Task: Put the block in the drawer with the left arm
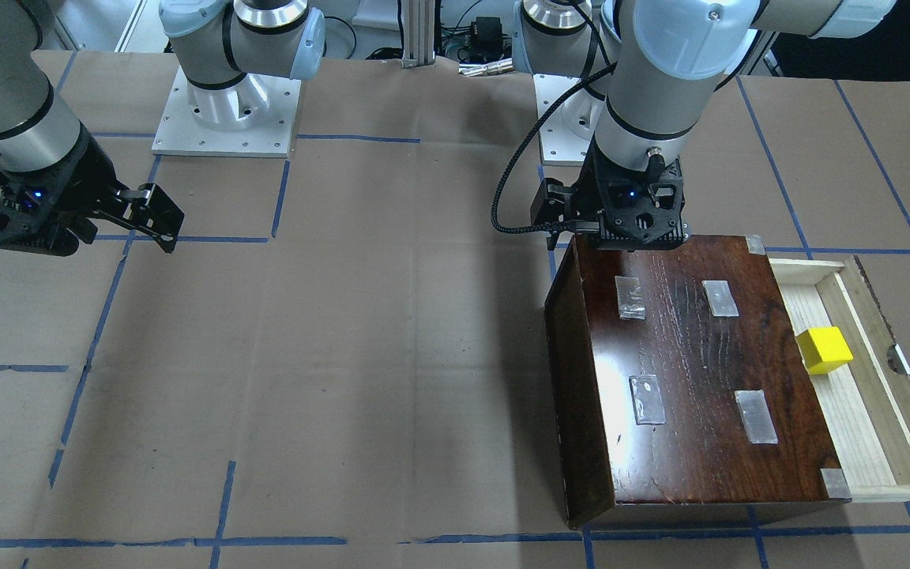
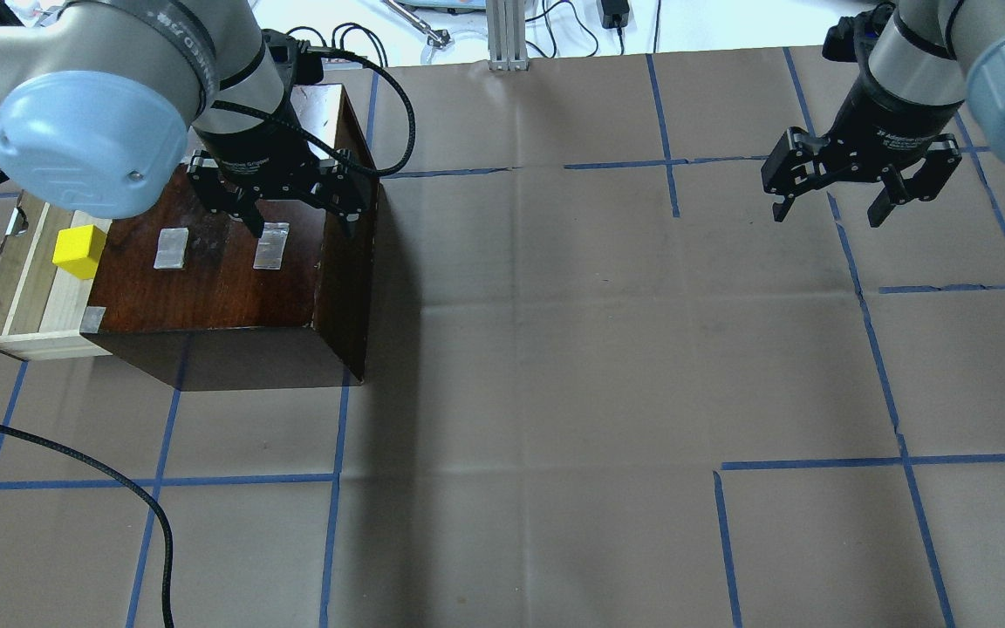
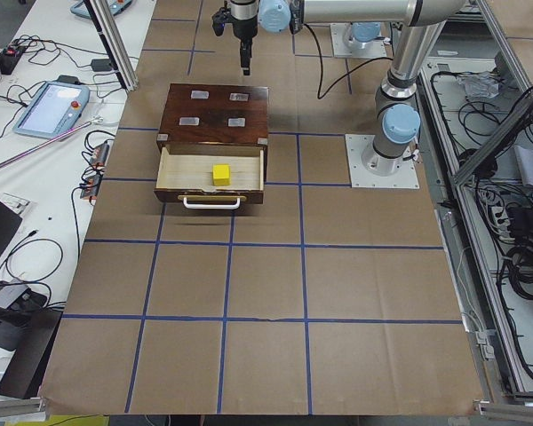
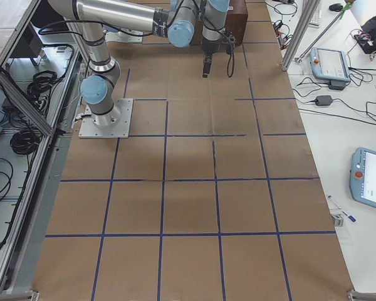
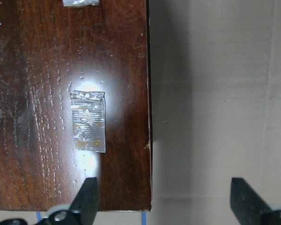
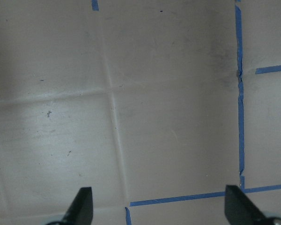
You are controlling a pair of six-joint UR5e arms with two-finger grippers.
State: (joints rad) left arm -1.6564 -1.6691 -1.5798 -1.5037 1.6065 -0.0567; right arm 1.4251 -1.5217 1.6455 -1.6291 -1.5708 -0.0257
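Papered desk: block in drawer, likely light, rigid, pinch flat sides; left end effector wide, empty.

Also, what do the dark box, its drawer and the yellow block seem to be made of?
The box looks like wood with a glossy dark-brown varnish: grain lines show and light glares on its top. The drawer seems bare pale wood, matt, with visible grain. The block is smooth, bright yellow; painted wood or plastic, I cannot tell.
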